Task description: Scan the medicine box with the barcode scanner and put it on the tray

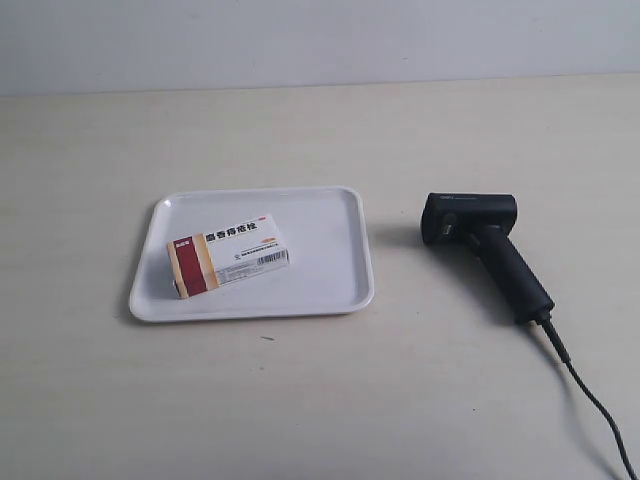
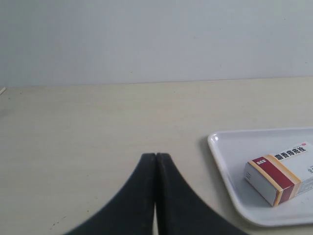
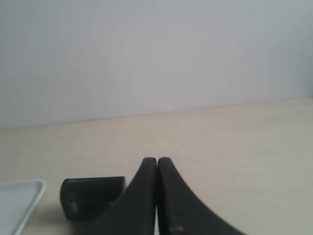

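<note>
The white medicine box point(image 1: 229, 255) with a dark red and orange end lies flat inside the white tray point(image 1: 330, 285), toward the tray's left half. To the tray's right on the table rests the black barcode scanner point(image 1: 485, 245), head toward the tray, its thin cable point(image 1: 590, 400) trailing to the lower right. No arm appears in the exterior view. In the left wrist view my left gripper point(image 2: 155, 155) is shut and holds nothing, with the tray point(image 2: 225, 169) and box point(image 2: 279, 178) off to one side. My right gripper point(image 3: 157, 159) is shut and holds nothing, and the scanner's head point(image 3: 90, 196) lies just beyond it.
The pale wooden table point(image 1: 300, 400) runs back to a plain white wall point(image 1: 320, 40). The scanner cable runs off the picture's lower right corner.
</note>
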Controlling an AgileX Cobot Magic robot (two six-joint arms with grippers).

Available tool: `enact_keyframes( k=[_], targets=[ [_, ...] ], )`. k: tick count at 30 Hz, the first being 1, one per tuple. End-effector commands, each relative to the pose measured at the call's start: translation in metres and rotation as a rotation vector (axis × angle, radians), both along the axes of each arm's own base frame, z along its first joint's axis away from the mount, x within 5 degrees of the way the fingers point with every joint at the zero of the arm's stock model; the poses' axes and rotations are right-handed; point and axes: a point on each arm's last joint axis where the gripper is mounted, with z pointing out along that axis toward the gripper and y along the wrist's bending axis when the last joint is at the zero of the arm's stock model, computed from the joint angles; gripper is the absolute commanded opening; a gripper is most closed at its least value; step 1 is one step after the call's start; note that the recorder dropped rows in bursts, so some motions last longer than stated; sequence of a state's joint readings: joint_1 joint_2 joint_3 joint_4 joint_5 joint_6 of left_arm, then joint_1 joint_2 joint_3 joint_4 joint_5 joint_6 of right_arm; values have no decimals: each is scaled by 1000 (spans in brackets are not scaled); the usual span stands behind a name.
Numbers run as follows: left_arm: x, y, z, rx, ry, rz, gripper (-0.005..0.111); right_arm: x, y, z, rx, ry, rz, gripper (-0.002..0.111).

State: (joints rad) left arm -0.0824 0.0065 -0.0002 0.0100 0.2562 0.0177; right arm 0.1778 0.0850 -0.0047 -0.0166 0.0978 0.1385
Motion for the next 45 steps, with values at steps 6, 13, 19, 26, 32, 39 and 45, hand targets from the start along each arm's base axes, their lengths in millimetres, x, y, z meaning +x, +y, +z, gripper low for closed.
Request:
enact_keyframes(
  k=[6,13,19,26,32,39,45],
  targets=[
    [0,0,0,-6,-7,3,1,-6,-8,-1,-5,-31,-124,0],
    [0,0,0,-6,-7,3,1,-6,-8,-1,-5,-29,-124,0],
    [0,0,0,-6,-7,3,1,-6,-8,-1,-5,-29,-124,0],
    [0,0,0,-6,-7,3,1,-6,-8,-1,-5,-29,-124,0],
    [0,0,0,-6,-7,3,1,-6,-8,-1,-5,-29,-124,0],
    [0,0,0,-6,-7,3,1,-6,-8,-1,-5,-29,-124,0],
    [0,0,0,-6,-7,3,1,-6,-8,-1,-3,-29,-125,0]
  ],
)
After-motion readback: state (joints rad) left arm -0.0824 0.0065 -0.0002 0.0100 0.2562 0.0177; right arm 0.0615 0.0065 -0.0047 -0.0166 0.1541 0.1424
